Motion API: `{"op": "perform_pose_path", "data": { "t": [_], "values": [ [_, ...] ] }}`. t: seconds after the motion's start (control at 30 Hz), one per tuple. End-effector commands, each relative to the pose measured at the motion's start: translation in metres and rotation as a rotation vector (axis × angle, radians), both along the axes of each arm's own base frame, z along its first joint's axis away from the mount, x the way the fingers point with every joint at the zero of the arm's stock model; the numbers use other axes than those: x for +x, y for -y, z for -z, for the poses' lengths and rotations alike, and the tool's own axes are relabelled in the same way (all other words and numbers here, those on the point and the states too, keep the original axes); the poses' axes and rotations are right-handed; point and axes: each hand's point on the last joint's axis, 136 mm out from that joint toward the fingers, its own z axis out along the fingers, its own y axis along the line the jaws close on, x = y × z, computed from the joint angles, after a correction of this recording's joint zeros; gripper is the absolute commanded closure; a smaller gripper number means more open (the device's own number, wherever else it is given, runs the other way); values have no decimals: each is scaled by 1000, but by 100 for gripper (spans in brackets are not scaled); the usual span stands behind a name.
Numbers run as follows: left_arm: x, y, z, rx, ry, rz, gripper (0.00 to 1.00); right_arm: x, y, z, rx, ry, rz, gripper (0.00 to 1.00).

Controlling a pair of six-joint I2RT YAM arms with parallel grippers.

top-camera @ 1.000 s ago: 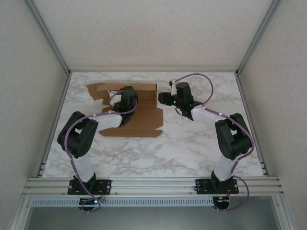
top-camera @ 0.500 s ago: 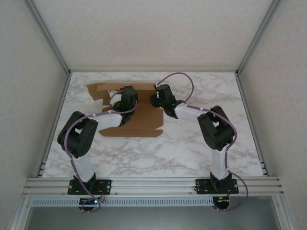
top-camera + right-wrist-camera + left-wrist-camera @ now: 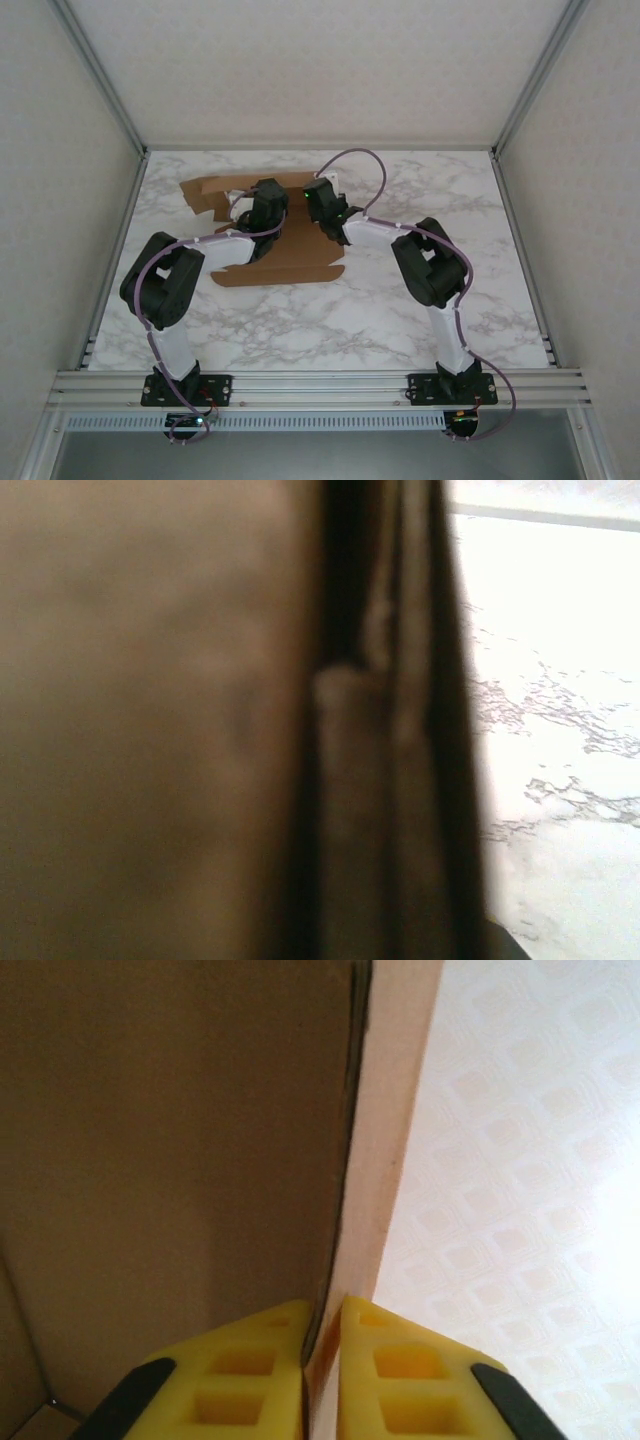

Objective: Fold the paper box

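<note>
Well, my left gripper (image 3: 321, 1355) is pinched onto the paper box (image 3: 300, 262). The yellow pads (image 3: 250, 1375) sit either side of one thin upright cardboard edge, with barely a sliver of gap between them. My right gripper (image 3: 316, 197) is almost closed, most likely pinching the board. From above it sits at the right end of the raised far wall (image 3: 235, 184), and its own camera gives only blurred brown board very close up, with the table (image 3: 560, 680) off to the right.

The box lies toward the far left of the table, its broad base panel flat, a wall lifted along the far side, and jagged flaps (image 3: 200, 195) lying out at the far-left corner. As a container it is only half made, and I see nothing lying in it, just my left arm (image 3: 225, 248) reaching across the panel.

What worries me: I hold the wall only at the tips of the pads, so a small sideways pull could let the edge slip out — and the wall would likely spring back down. My two wrists are just beside each other over the same wall. If one pushes while the other holds, the board may buckle off its crease or tear at a slit, or the wrists may knock. The sheet does not look pinned, so it could skate on the smooth marble.
</note>
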Motion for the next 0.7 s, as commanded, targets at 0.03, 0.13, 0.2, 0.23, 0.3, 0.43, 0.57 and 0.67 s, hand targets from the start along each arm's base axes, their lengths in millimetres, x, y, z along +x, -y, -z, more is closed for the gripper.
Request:
{"op": "perform_pose_path", "data": {
  "t": [0.03, 0.13, 0.2, 0.23, 0.3, 0.43, 0.57, 0.67],
  "values": [
    [-27, -6, 81, 116, -266, 41, 73, -1, 29, 6, -102, 9, 171, 100],
    [-27, -8, 68, 145, -246, 52, 62, -2, 27, 5, -108, 23, 125, 100],
    [-33, -14, 60, 207, -262, 56, 57, -4, 30, 4, -107, 25, 98, 100],
    [-36, -17, 53, 237, -263, 60, 53, -5, 35, 4, -102, 25, 87, 100],
    [-42, -22, 40, 286, -261, 79, 47, -6, 48, 4, -96, 20, 86, 100],
    [-58, -28, 23, 416, -267, 164, 39, -7, 72, 4, -80, 4, 63, 100],
    [-77, -12, 22, 500, -250, 362, 34, -9, 86, 3, -77, -9, 30, 100],
    [-97, 5, 28, 608, -255, 575, 34, -13, 88, 7, -57, -44, -34, 100]
  ]
}}
